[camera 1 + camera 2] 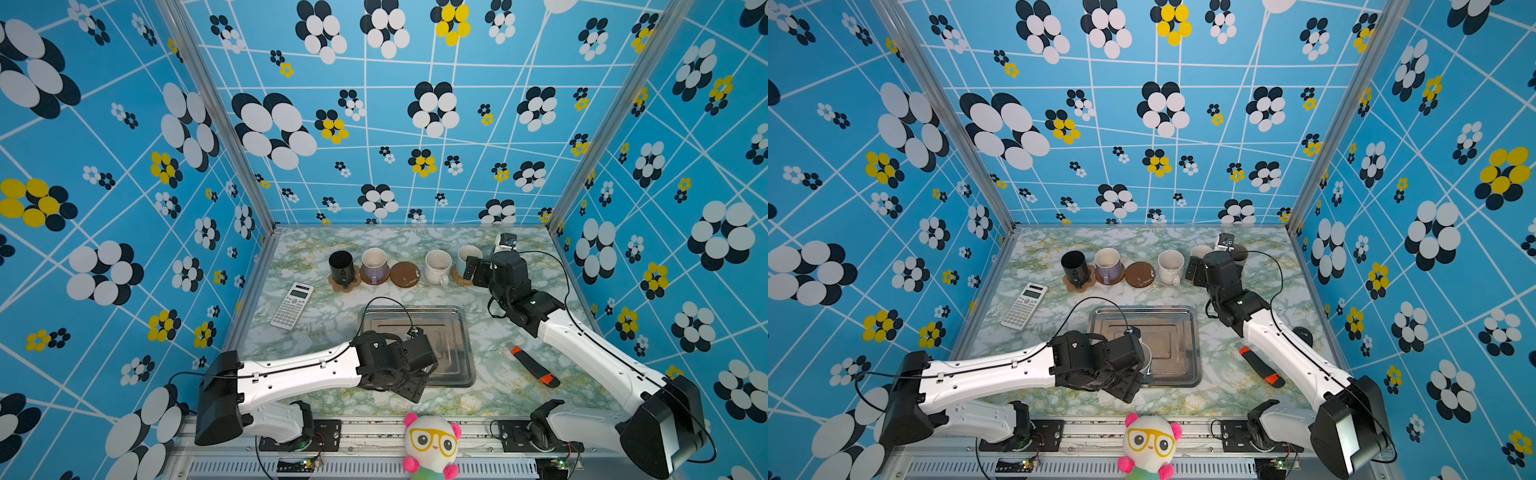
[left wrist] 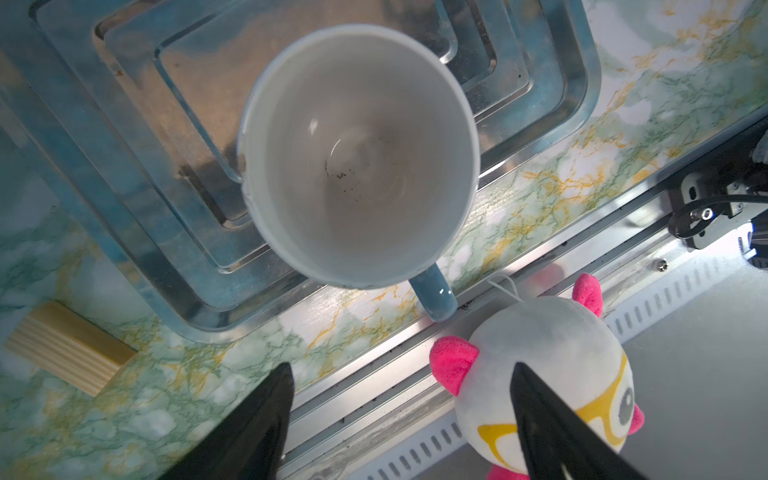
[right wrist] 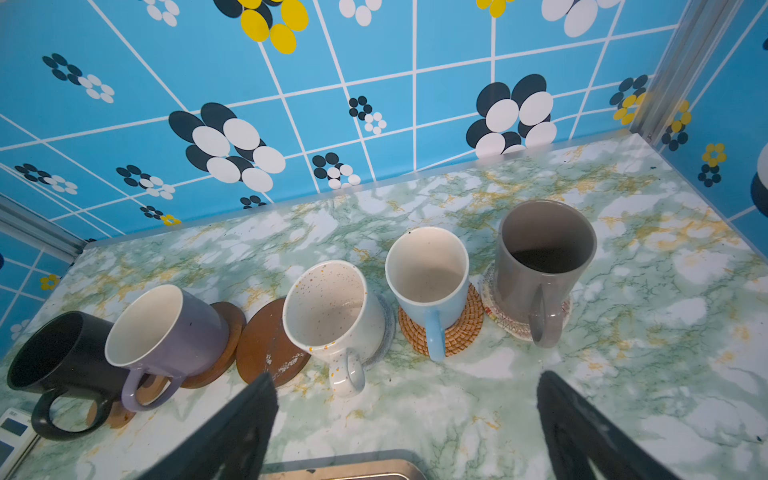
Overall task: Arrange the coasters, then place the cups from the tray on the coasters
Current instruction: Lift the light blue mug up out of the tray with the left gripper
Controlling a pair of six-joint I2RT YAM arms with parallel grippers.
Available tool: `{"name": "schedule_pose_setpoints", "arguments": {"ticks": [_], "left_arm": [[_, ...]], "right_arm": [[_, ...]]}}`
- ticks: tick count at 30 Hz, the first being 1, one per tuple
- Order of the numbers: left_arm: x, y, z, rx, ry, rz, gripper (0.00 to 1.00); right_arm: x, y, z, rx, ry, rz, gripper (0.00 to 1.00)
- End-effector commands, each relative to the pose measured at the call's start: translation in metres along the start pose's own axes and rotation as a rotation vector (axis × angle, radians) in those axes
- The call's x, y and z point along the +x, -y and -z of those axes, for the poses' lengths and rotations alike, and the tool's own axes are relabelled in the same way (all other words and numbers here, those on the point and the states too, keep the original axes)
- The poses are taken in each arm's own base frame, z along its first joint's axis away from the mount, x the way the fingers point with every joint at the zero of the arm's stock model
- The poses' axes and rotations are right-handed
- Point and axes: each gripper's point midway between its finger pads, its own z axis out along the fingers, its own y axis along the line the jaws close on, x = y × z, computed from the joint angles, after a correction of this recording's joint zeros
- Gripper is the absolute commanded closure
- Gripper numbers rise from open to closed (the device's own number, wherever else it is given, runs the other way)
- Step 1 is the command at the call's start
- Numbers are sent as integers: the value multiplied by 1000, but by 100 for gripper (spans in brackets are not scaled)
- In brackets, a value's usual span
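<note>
Your left gripper (image 2: 401, 368) hangs over the steel tray (image 1: 455, 332), jaws spread wide with nothing between them. The light blue mug (image 2: 357, 158) stands upright in the tray, mouth up. Its handle points to the lower right of the left wrist frame, out past the tray's rim toward the plush toy (image 2: 540, 353).

Your right gripper (image 3: 405, 376) is also wide open and empty, near the row at the back of the table. Across the right wrist frame, left to right, you have:
- the black mug (image 3: 62, 357) on the paw-shaped coaster (image 3: 118, 417)
- the lavender mug (image 3: 166, 328) on a dark brown disc (image 3: 232, 328)
- a bare dark brown disc (image 3: 266, 345)
- the speckled white mug (image 3: 328, 307) on the grey-blue woven round (image 3: 388, 328)
- another light blue mug (image 3: 428, 270) on the rattan coaster (image 3: 465, 328)
- the grey mug (image 3: 544, 257) on the pale patterned coaster (image 3: 503, 320)

Every handle there points toward the bottom of that frame.
</note>
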Motion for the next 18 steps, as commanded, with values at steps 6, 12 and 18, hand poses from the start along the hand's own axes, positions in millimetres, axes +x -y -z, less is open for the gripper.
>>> {"name": "schedule_pose_setpoints", "arguments": {"ticks": [6, 12, 18], "left_arm": [[0, 4, -16, 4, 10, 61, 19], [-2, 3, -25, -11, 7, 63, 20], [-1, 1, -35, -45, -12, 60, 22]], "right_arm": [[4, -2, -6, -13, -7, -7, 1], [5, -3, -8, -18, -13, -7, 1], [6, -5, -10, -21, -18, -6, 1]]}}
